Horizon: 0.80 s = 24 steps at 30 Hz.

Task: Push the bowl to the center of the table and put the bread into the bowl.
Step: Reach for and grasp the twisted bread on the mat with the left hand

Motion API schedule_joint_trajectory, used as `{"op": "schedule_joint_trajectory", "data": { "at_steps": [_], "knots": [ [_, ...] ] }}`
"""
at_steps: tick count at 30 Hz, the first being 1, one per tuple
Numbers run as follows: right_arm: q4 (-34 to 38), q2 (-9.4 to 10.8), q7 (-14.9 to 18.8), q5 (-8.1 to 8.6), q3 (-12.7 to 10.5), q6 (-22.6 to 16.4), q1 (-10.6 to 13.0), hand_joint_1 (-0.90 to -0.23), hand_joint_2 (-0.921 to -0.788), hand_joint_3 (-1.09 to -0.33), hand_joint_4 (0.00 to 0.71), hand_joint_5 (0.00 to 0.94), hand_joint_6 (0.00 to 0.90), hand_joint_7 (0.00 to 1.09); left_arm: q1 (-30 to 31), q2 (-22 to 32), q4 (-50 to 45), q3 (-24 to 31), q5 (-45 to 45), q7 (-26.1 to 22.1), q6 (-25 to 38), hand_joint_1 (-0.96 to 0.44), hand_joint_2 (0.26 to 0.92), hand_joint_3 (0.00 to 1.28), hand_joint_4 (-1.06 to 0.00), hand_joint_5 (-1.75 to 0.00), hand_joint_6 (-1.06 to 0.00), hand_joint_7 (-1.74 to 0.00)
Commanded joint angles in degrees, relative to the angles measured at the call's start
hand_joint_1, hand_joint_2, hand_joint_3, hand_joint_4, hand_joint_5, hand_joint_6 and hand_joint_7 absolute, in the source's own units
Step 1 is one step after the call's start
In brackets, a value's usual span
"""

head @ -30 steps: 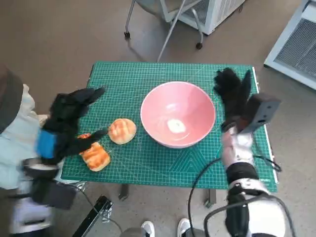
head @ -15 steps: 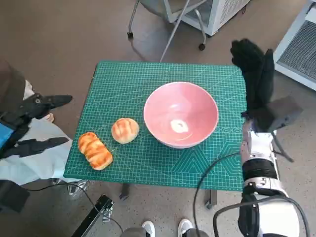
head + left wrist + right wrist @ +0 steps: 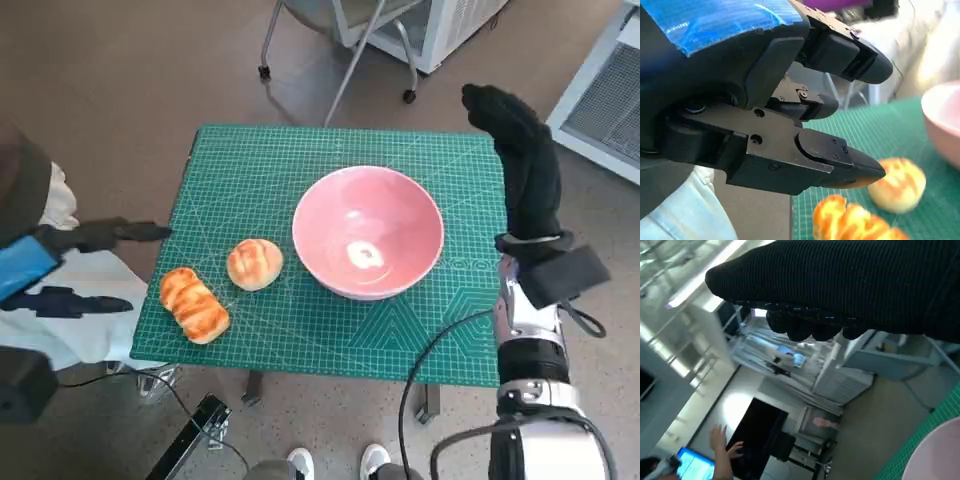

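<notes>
1. The pink bowl point(image 3: 368, 232) sits on the green cutting mat point(image 3: 250, 170) that covers the small table, a little to the right of the mat's middle and clear of its right edge. It stands upright, and a bright patch of light glints off its bottom.
2. Two pieces of bread lie to the left of the bowl. The round bun point(image 3: 254, 264) rests just beside the bowl's rim, without touching it as far as I can see.
3. The long twisted loaf point(image 3: 194, 305) lies further left, near the mat's front left corner, close to the bun but apart from it.
4. The left hand point(image 3: 60, 268) hangs off the table's left edge, over pale cloth, with its blue-taped back towards the robot. Its black fingers point(image 3: 120, 233) point towards the mat and are spread apart, with nothing between them.
5. From behind that hand, the fingers point(image 3: 840, 157) stretch out over the mat's edge, and the loaf point(image 3: 855, 222) and the bun point(image 3: 897, 185) show beyond them, untouched.
6. The right hand point(image 3: 520, 165) in its knitted glove is raised beside the table's far right corner, fingers extended and together, holding nothing. It is clear of the bowl.
7. A wheeled chair base point(image 3: 335, 50) stands on the floor beyond the table, and a person's raised hand point(image 3: 717, 437) shows in the background of the right wrist view.
</notes>
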Motion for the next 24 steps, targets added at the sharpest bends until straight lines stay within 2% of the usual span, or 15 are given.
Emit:
{"op": "schedule_joint_trajectory", "data": {
  "at_steps": [1, 11, 18, 24],
  "knots": [
    [-3.01, 0.1, 0.82, 0.13, 0.95, 2.15, 2.97, -0.623, -0.921, -0.773, 0.371, 0.042, 0.067, 0.77, -3.9, 0.75, 4.17, -4.98, 2.55, -1.24, -2.27, -0.01, 0.764, 0.0, -0.45, -0.01, -0.57, -0.11],
    [-6.69, 0.4, 1.22, 1.4, 1.47, 4.75, 4.98, -0.625, -0.921, -0.77, 0.37, 0.038, 0.058, 0.79, -11.09, -2.06, 12.26, -13.71, 7.48, -0.1, -7.61, -0.02, 0.77, 0.0, -0.44, 0.0, -0.55, -0.07],
    [-9.22, 0.54, 0.58, 1.04, 1.63, 6.11, 6.23, -0.631, -0.921, -0.768, 0.373, 0.038, 0.057, 0.79, -14.08, -3.98, 16.52, -18.12, 12.52, 2.96, -10.54, -0.03, 0.773, 0.0, -0.44, 0.0, -0.55, -0.05],
    [-11.07, 0.25, 0.51, 0.88, 1.64, 6.73, 7.46, -0.642, -0.921, -0.766, 0.375, 0.037, 0.055, 0.8, -15.23, -4.89, 18.41, -20.97, 16.35, 4.51, -10.61, -0.03, 0.777, 0.0, -0.43, 0.0, -0.55, -0.04]
  ]
}}
